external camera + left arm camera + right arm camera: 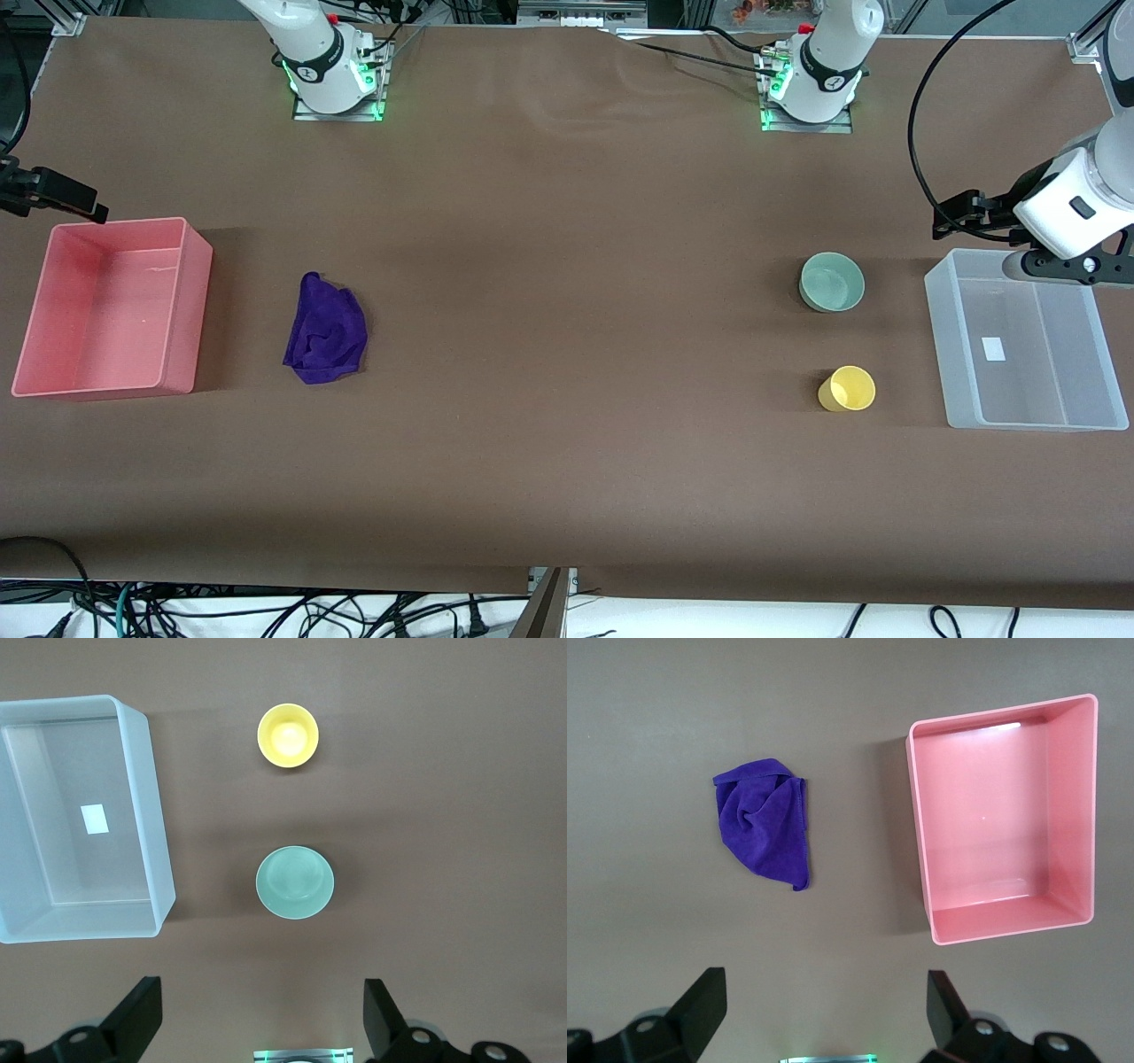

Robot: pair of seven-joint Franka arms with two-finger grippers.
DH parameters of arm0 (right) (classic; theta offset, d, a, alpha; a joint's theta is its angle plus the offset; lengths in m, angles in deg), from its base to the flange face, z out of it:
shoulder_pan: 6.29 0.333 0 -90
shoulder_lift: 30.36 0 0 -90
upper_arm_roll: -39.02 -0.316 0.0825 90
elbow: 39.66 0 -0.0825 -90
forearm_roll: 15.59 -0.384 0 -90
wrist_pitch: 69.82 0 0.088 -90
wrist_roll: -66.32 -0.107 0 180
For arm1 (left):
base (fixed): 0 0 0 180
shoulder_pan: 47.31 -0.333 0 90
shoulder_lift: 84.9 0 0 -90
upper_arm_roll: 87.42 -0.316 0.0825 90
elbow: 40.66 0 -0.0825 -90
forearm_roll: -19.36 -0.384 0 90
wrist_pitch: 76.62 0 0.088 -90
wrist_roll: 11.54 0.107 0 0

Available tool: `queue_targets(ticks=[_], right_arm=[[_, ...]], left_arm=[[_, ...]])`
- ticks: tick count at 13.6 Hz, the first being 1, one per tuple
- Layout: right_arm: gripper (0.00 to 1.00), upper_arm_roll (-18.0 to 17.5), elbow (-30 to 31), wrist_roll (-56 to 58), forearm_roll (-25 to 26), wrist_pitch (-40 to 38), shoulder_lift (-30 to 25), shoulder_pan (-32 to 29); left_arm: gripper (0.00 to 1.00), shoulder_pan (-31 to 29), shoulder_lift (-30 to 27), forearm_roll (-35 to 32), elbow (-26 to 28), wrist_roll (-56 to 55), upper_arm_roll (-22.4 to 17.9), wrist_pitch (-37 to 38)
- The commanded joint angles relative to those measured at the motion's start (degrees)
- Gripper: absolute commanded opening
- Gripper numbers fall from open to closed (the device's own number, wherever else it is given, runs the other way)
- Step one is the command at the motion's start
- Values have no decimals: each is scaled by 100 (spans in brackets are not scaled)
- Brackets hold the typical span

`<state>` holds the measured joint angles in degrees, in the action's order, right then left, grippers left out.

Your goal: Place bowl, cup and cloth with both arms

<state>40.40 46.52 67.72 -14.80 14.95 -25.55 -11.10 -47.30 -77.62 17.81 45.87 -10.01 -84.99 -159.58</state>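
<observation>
The mint-green bowl (832, 282) (295, 882) stands upright toward the left arm's end of the table. The yellow cup (848, 389) (288, 735) stands mouth up, nearer to the front camera than the bowl. The purple cloth (325, 330) (764, 822) lies crumpled toward the right arm's end. My left gripper (261, 985) hangs open and empty high over the table beside the bowl. My right gripper (824, 976) is also open and empty, high over the table between the cloth and the pink bin.
A clear plastic bin (941, 292) (155, 859) sits at the left arm's end, beside bowl and cup. A pink bin (190, 319) (921, 842) sits at the right arm's end, beside the cloth. Both bins hold nothing. Brown tabletop spreads between cloth and bowl.
</observation>
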Motion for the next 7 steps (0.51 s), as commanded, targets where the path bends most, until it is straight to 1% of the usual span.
queue_targets(ticks=[1,3,5,6,7], right_arm=[[100,-85,214,81,0,75,20,-11],[100,-252,251,81,9,6,20,-37],[100,-261,251,81,35,-12,3,-37],[100,-270,320,54,53,48,20,-37],[100,-270,478,72,53,171,29,-64]], left_arm=[[100,-10,106,-108,-110,84,2,200],[100,-10,159,-108,-110,32,11,298],[100,-97,247,-29,-101,32,2,184],[100,-193,247,-20,-93,58,2,62],[100,-229,239,-20,38,93,2,-70]])
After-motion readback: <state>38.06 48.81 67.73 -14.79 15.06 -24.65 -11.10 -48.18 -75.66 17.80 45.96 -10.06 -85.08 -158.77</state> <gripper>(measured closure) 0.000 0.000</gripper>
